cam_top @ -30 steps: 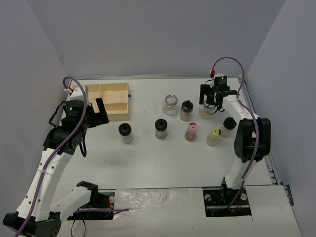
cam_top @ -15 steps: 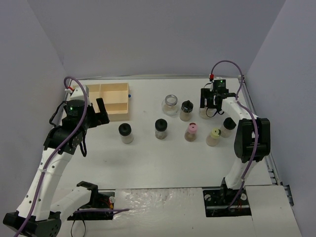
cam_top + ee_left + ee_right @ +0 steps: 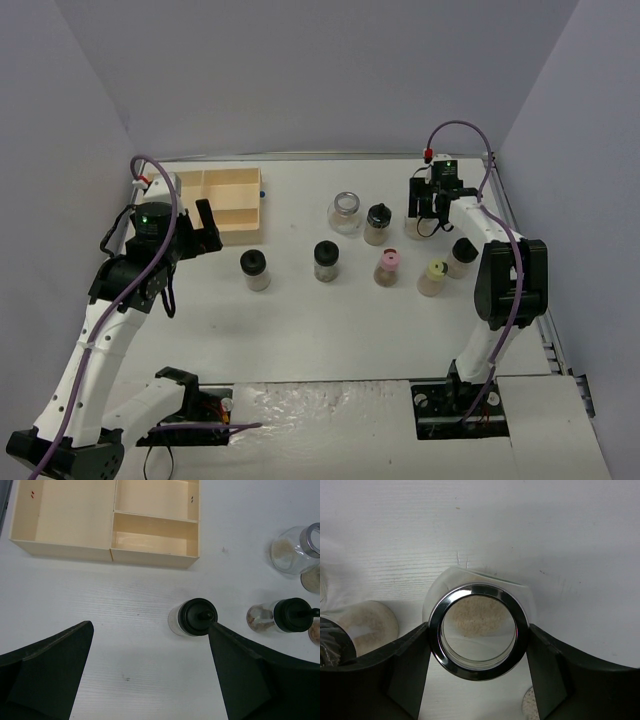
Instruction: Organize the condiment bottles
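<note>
The silver-rimmed jar stands at the far right of the table, behind the row of other condiment bottles. The right gripper straddles it. Its dark fingers meet the chrome rim on both sides, so it looks closed on the jar, which seems not yet lifted.

To do this well, I would grip below the rim on the glass shoulder (chrome is slippery). Then lift straight up before travelling, because a black-capped jar sits just to its left and another black-capped one stands nearer the arm base. Next come the pink-capped jar and the yellow-green-capped jar, both on the near side.

The wooden tray lies well apart at the far left. The left gripper hangs there, jaws spread wide and holding nothing. One more black-capped jar sits just beside its right finger.

Compared with a second ago, the right wrist has settled a little lower and toward the front and squarer over the jar. All the bottles, the tray and the left arm are where they were.
</note>
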{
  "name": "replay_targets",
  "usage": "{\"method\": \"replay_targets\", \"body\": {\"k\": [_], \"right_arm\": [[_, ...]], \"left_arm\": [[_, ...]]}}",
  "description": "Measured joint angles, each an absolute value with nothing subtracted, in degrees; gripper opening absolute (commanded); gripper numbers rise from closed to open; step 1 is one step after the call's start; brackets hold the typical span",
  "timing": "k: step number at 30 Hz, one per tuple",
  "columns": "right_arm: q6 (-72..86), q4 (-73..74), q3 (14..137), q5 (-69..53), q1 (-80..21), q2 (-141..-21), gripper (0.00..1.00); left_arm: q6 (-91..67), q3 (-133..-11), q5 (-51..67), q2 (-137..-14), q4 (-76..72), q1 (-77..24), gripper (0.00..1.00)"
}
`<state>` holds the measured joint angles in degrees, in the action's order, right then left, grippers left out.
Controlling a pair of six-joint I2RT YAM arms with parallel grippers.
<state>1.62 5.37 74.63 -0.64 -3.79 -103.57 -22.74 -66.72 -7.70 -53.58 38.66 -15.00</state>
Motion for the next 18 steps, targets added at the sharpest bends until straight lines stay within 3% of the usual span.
{"method": "replay_targets", "body": {"k": [3, 5, 18], "right_arm": [[1.58, 5.37, 74.63, -0.54, -3.79, -103.57, 0.08], [1.58, 5.40, 74.63, -0.23, -3.79, -103.51, 0.00], [-0.82, 12.91, 77.68, 3.21, -5.66, -95.25, 0.00]], "left_arm": [[-22.76, -66.63, -7.66, -53.57, 38.66, -15.00, 0.97], [-22.76, -66.50, -7.61, -53.56, 38.65, -15.00, 0.97], [-22.74, -66.02, -7.49, -54.02, 38.68, -15.00, 0.97]]}}
